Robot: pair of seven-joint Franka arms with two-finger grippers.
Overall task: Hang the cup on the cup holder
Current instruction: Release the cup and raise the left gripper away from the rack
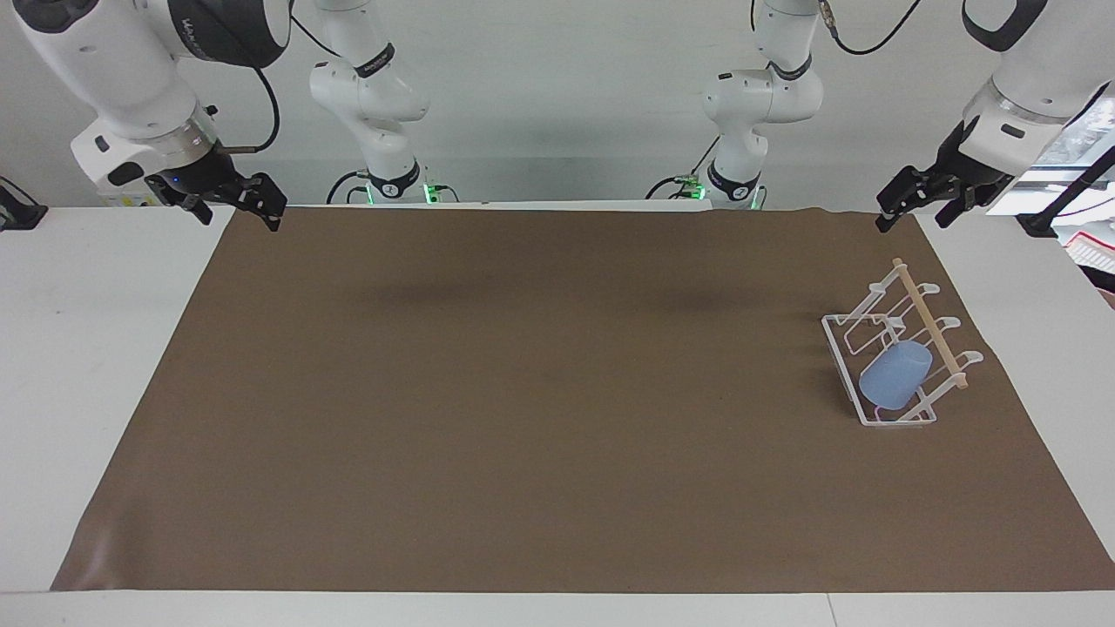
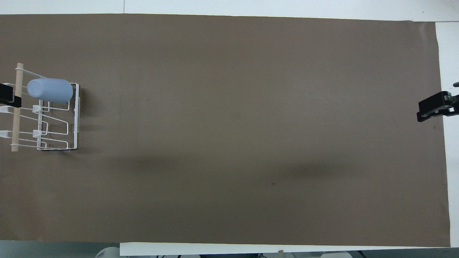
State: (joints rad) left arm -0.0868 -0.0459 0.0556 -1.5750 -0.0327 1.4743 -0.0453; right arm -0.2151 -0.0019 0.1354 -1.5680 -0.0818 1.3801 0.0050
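White lettering runs along the dark band of the right arm (image 1: 218,30) and a small mark shows on another arm's joint band, but no word can be read.

A white counter (image 1: 87,366) is carrying a large brown mat (image 1: 540,401), which is covering most of its top. The mat is lying flat and is leaving bare white strips along both short ends and a thin strip along the edge farthest from the robots. Soft shadows are falling on the mat near its middle.
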